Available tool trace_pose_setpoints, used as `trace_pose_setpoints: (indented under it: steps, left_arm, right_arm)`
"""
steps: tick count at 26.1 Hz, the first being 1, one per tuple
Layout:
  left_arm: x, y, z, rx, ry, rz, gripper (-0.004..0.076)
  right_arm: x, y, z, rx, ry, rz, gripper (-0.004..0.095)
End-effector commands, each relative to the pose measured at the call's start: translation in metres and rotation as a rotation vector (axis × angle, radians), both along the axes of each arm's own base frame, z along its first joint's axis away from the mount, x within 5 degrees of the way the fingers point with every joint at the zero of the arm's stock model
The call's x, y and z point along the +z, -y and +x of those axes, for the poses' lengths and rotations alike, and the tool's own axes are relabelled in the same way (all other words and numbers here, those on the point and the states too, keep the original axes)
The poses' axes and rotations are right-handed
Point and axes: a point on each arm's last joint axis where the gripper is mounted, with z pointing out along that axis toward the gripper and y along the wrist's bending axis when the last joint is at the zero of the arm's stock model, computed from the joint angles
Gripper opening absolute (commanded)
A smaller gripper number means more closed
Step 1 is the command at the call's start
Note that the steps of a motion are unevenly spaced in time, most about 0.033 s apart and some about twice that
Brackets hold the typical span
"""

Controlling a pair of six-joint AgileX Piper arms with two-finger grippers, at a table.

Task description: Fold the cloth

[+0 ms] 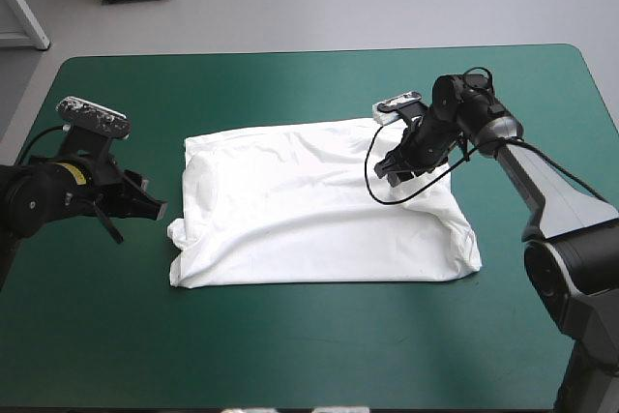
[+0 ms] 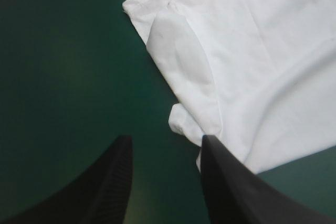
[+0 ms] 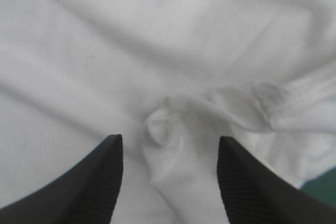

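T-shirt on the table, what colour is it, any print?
The T-shirt is plain white, no print; the high view shows it best.

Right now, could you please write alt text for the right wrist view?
The right gripper hangs open over the white T-shirt, a bunched twist of fabric between its black fingers. A sliver of teal-green cover shows.

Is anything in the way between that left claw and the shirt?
Nothing visible does: the open left gripper hangs high above the table, off to the left of the T-shirt, with only bare cover between them.
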Motion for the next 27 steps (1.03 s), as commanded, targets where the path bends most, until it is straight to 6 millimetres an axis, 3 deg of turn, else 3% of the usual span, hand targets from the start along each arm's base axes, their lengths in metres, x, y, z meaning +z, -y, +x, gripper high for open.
trace_pose_setpoints:
  steps: [1, 8, 12, 16, 21, 23, 27]
  left_arm:
    - [0.018, -0.003, -0.017, 0.006, 0.075, 0.039, 0.0312]
    - [0.005, -0.002, -0.019, 0.020, 0.001, 0.068, 0.0375]
    - [-0.019, 0.004, -0.008, 0.007, -0.077, 0.071, 0.0433]
    - [-0.054, 0.007, 0.000, -0.003, -0.160, 0.095, 0.0434]
    - [-0.102, 0.016, 0.016, -0.011, -0.260, 0.063, 0.0435]
    - [-0.114, 0.021, 0.026, -0.023, -0.290, 0.045, 0.0435]
    - [-0.136, 0.027, 0.041, -0.041, -0.356, 0.060, 0.0435]
  right_arm:
    - [0.059, 0.014, -0.021, -0.031, 0.155, -0.029, 0.0552]
    - [0.119, 0.038, -0.063, -0.148, 0.304, -0.081, 0.0552]
    - [0.140, 0.056, -0.098, -0.194, 0.383, -0.121, 0.0552]
    - [0.131, 0.072, -0.129, -0.221, 0.379, -0.189, 0.0552]
    - [0.100, 0.084, -0.155, -0.235, 0.331, -0.257, 0.0552]
    - [0.086, 0.084, -0.158, -0.228, 0.287, -0.259, 0.0552]
    - [0.082, 0.083, -0.158, -0.227, 0.284, -0.256, 0.0551]
